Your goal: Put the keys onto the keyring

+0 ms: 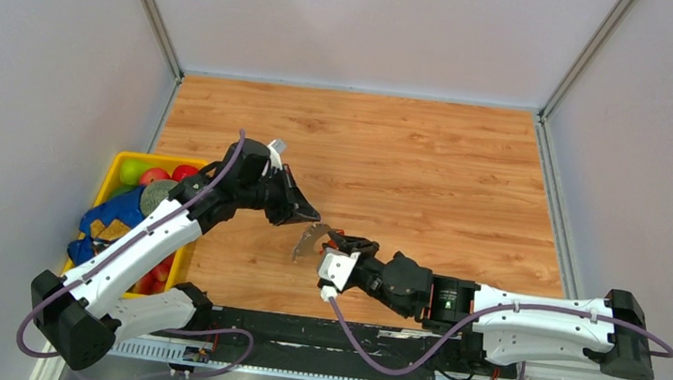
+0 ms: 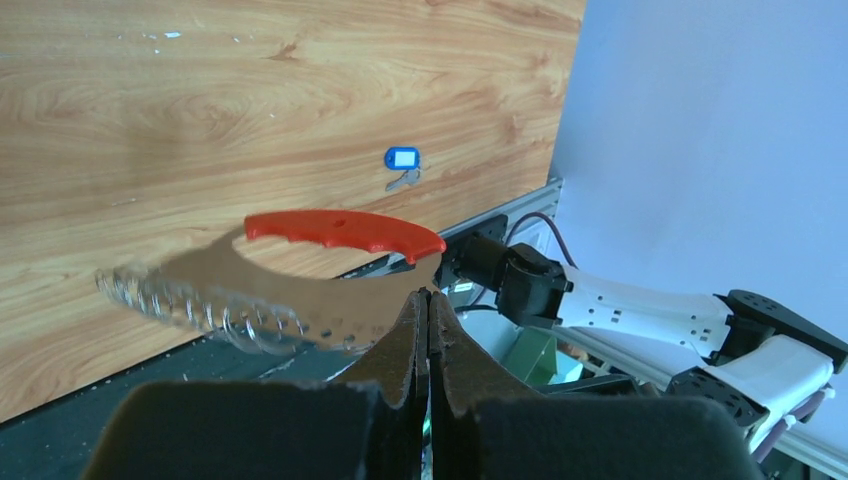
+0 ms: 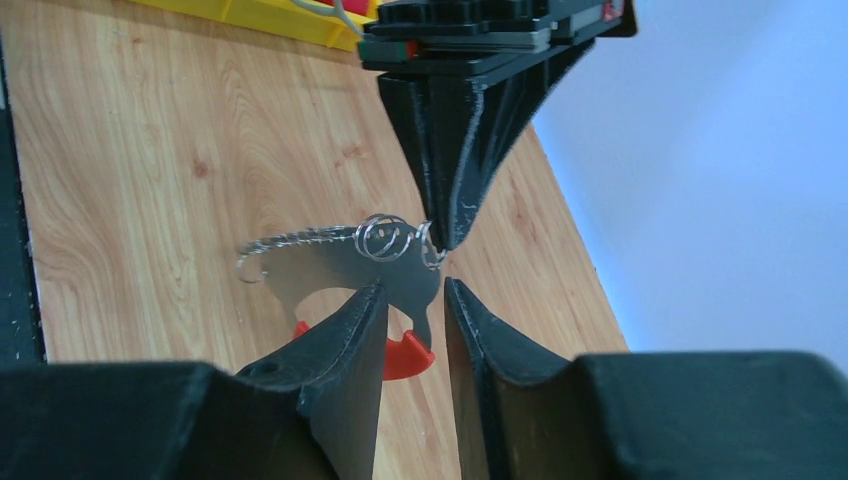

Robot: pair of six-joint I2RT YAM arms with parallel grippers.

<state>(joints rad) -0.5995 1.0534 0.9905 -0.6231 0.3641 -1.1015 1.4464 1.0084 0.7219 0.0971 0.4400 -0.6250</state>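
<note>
Roughly crosswise to left gripper: keyring

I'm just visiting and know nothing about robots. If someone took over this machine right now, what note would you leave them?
Left gripper: shut on the keyring, holding it up off the table.
Right gripper: jaws apart on either side of the keyring's grey plate, no grip evident.
Keys: lying on the table with their blue tag, untouched.
Done: keyring lifted.
Left: fetch the keys and thread them on.
</note>
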